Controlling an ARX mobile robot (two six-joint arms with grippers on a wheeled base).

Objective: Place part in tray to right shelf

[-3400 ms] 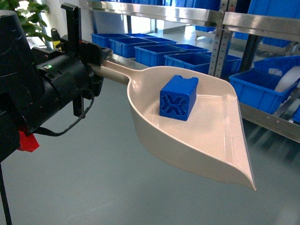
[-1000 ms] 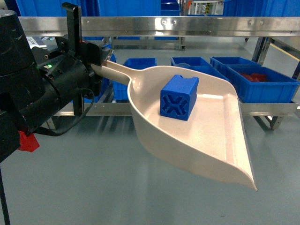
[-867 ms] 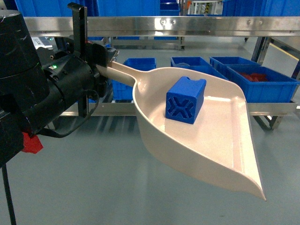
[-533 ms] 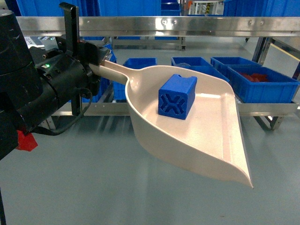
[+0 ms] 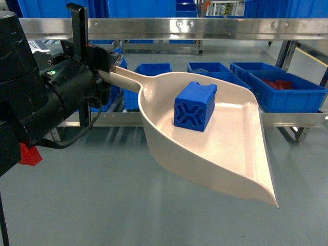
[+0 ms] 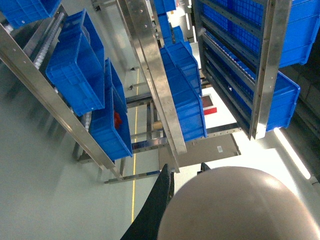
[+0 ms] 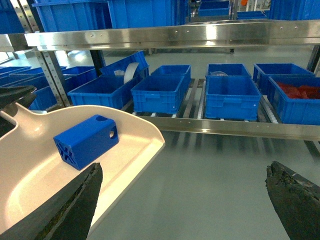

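Head view: left claw (image 5: 108, 65) clamped on handle of beige tray (image 5: 233, 148), tray held in air above grey floor (image 5: 92, 200), front lip slanting down toward lower right. Blue part (image 5: 195, 106) rests inside tray near its back wall, X-ribbed end facing camera. Right shelf (image 5: 179, 24) stands behind tray, steel front beam running across top; blue crates (image 5: 287, 92) sit on lower level. Right wrist view: right claw (image 7: 182, 192) spread wide, holding nothing, fingers (image 7: 295, 197) well apart.
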